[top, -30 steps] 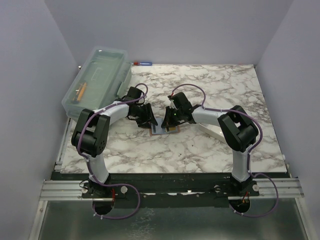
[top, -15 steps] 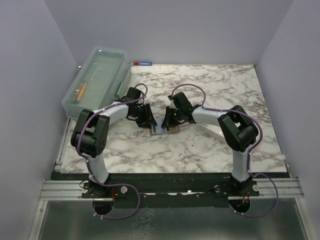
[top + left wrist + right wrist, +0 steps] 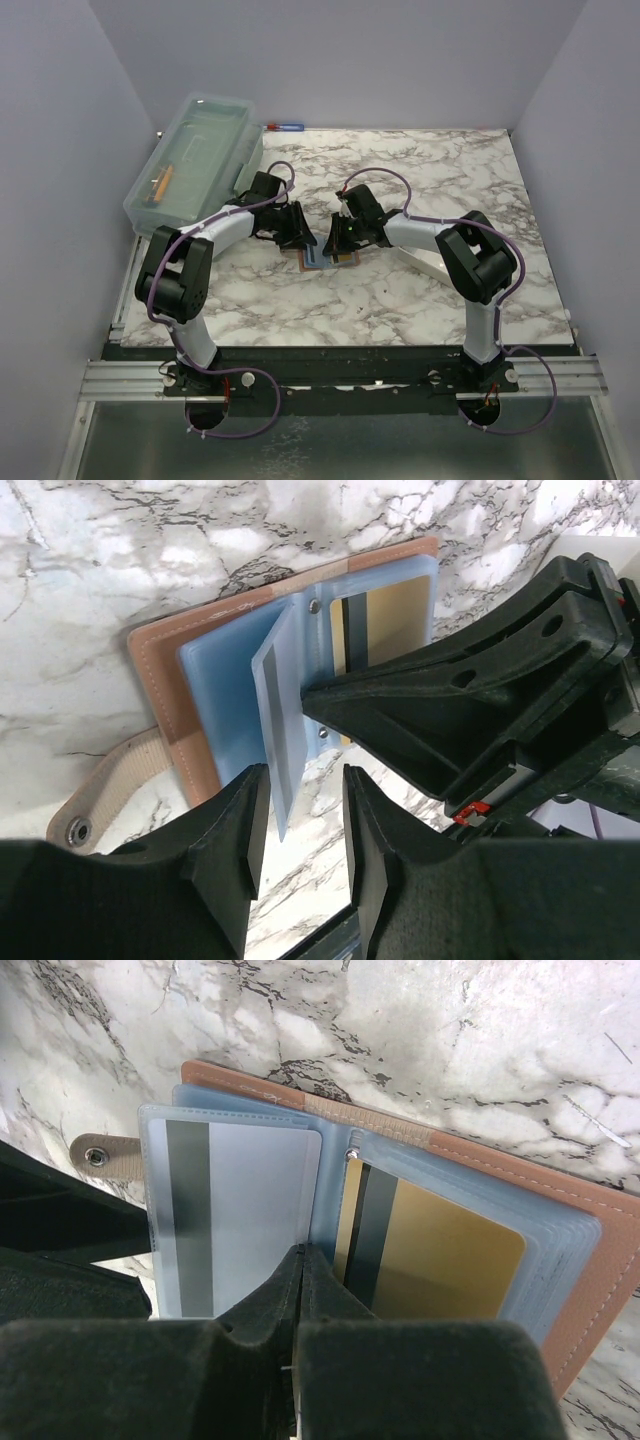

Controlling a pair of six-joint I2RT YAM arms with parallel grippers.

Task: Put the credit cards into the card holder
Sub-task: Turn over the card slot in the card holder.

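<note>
On the tabletop (image 3: 400,290), the gold card (image 3: 440,1260) and blue card (image 3: 260,1210) are being shown sleeved in the open holder (image 3: 160,670); the third, unseen. Right fingers (image 3: 265,1305) are being clenched, left fingers (image 3: 225,850) spread.

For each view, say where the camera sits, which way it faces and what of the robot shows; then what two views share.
Top external: above and behind the bases, looking down at the marble table; the left arm and right arm show whole.
Left wrist: on the left arm, looking down past its open left gripper at the open reddish-brown leather card holder; the right gripper intrudes.
Right wrist: on the right arm, looking down past its shut fingers.
Shared: both wrist views show the tan-gold card with a dark stripe.
</note>
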